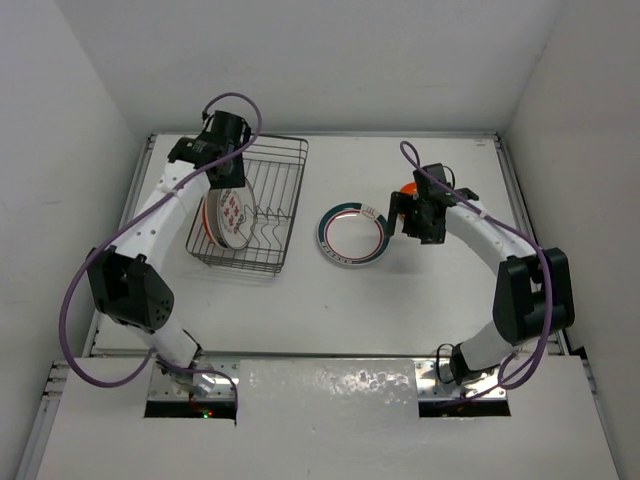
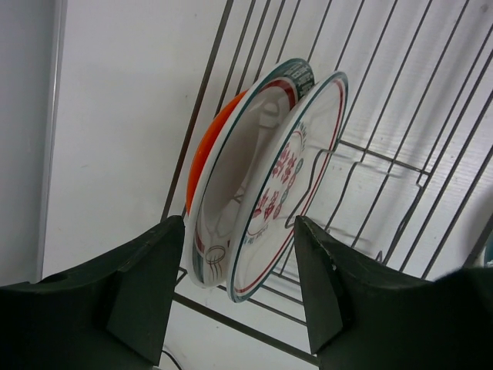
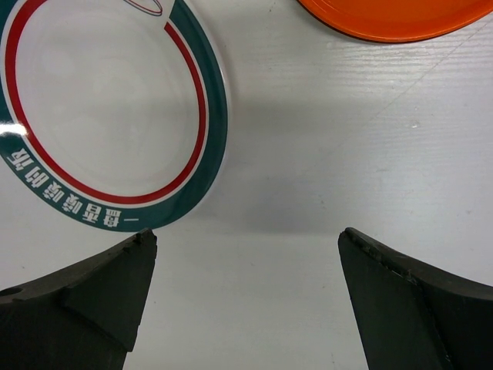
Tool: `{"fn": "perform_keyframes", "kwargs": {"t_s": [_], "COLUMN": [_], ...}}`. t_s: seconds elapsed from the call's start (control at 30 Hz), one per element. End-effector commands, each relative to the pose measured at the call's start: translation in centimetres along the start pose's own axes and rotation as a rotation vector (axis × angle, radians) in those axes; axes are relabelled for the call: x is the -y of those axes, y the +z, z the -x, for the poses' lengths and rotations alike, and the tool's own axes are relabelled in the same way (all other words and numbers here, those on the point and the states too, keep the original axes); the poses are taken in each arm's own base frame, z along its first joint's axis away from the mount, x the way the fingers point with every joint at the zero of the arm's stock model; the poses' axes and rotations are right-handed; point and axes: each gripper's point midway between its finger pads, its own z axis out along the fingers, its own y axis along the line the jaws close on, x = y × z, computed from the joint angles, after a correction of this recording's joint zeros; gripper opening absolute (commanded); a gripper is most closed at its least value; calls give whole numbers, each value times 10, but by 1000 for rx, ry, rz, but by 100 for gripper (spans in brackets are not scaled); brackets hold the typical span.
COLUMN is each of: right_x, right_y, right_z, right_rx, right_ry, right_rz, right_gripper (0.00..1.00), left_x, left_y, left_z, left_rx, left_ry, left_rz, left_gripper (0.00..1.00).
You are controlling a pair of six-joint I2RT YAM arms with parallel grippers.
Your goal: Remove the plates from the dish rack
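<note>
Three plates (image 2: 286, 176) upright in wire dish rack (image 1: 283, 175).

Posture: left arm (image 1: 150, 215) stretched forward, wrist tipped down; left end effector (image 2: 240, 223) part open around the plates (image 2: 262, 193). The right arm (image 1: 500, 240) is elbowed inward; right end effector (image 3: 246, 233) faces down, jaws wide apart.

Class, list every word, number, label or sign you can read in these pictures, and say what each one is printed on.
White characters, seemingly Chinese, on the teal rim of the plate on the table: upside down here, not clear enough to quote.
Red marks on the white plate in the dish rack: too blurred to read.
No other text shows.
</note>
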Motion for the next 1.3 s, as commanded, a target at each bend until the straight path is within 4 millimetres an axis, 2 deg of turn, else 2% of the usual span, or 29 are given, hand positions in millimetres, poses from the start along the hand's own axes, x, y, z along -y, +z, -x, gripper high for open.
{"fn": "perform_keyframes", "kwargs": {"t_s": [0.0,0.1,0.3,0.5,0.67,0.73,0.77,0.8,0.87,0.9,1.07,1.2,1.23,1.27], "right_x": [1,0,1,1,0,-1,-1,-1,-3,-3,-9,-35,-47,-72], "right_y": [2,2,3,1,-2,-5,-6,-7,-11,-12,-16,-27,-31,-39], "right_z": [1,0,0,0,2,4,5,4,6,3,2,11,19,47], "right_rx": [1,-1,-2,-4,7,9,12,7,10,-2,-16,-18,3,111], "right_ry": [-6,-7,-6,-6,-9,-3,3,15,32,54,127,192,189,177], "right_rz": [-5,-4,-7,-6,-4,-2,-3,-5,-4,-7,9,124,188,319], "right_gripper": [98,98,98,98,98,98,98,98,98,98,99,99,99,99], "left_x": [6,15,28,21,9,3,0,-2,-8,-10,-10,-3,-1,4], "left_y": [-12,-11,13,32,39,35,32,28,21,14,-20,-56,-68,-77], "left_z": [15,13,-2,-20,-27,-22,-18,-10,-3,10,44,77,84,90], "left_rx": [41,47,2,-44,-57,-41,-30,-11,0,26,110,210,242,268], "left_ry": [-28,-15,25,46,64,70,73,69,88,77,71,35,27,19], "left_rz": [-49,-76,-96,-28,53,76,85,90,115,116,50,-69,-111,-156], "left_gripper": [56,55,45,40,24,13,10,0,0,0,0,0,0,0]}}
